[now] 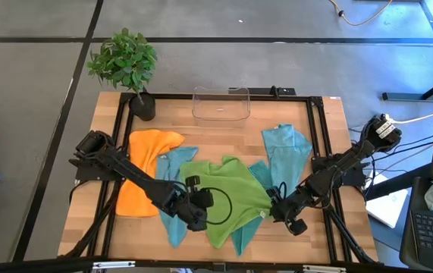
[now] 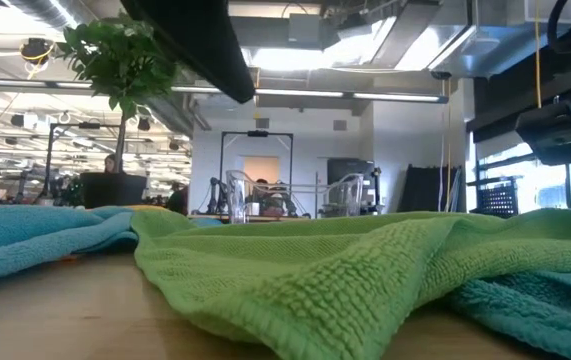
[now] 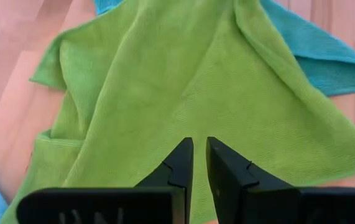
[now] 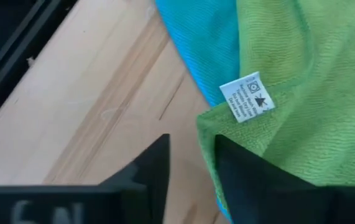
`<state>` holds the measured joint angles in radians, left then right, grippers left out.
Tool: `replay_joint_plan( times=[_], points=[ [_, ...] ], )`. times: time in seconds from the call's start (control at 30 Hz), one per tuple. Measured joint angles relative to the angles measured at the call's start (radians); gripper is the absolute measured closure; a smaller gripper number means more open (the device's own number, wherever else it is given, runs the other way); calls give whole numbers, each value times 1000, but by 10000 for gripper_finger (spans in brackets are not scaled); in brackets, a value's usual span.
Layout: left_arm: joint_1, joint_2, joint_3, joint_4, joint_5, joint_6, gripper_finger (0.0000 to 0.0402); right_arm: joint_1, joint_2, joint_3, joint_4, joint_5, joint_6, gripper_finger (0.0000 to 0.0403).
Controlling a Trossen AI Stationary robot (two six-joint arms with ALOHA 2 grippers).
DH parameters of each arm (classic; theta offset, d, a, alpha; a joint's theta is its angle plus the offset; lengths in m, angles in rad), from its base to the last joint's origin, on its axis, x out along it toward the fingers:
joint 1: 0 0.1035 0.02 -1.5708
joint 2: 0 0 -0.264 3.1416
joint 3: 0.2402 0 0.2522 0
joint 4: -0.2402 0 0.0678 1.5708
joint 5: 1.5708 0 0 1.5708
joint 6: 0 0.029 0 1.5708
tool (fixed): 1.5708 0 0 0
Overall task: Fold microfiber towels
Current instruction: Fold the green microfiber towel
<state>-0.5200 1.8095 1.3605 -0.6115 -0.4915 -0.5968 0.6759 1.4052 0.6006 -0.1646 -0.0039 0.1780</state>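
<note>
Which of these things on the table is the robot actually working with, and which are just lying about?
Part of the job:
- lime green towel, spread in the middle
- teal towels, lying around the green one
- left gripper and right gripper, at the green towel's two sides

Just lying about:
- orange towel
- clear plastic bin
- potted plant

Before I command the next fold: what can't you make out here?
- Green towel left edge: high view, hidden under left gripper.
- Whether right gripper pinches the towel corner: right wrist view, edge meets one finger, contact unclear.
- Care tag print: too small.
- Teal towels: partly buried under the green one.
</note>
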Motion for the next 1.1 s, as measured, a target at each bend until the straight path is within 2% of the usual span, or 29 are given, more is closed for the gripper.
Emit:
replay_joint_plan(
  times=[0.2, 0.27, 0.43, 0.57, 0.87, 0.97, 1.1],
  points=[
    [0, 20, 1, 113, -2, 15, 362, 18, 0, 0, 0, 3, 0, 381],
    [0, 44, 1, 178, 7, 53, 362, 18, 0, 0, 0, 3, -1, 395],
    [6, 88, 1, 286, 39, 131, 362, 18, 0, 0, 4, 60, -25, 387],
    [7, 94, 1, 330, 45, 136, 362, 17, 0, 1, 4, 66, -58, 398],
    [-6, 103, 1, 328, 86, 135, 362, 35, -1, 24, -20, 56, -78, 395],
    [-6, 103, 1, 303, 86, 136, 362, 34, -1, 23, -49, 54, -85, 369],
    [-6, 103, 1, 277, 86, 137, 362, 35, 0, 23, -40, 37, -108, 305]
  ],
)
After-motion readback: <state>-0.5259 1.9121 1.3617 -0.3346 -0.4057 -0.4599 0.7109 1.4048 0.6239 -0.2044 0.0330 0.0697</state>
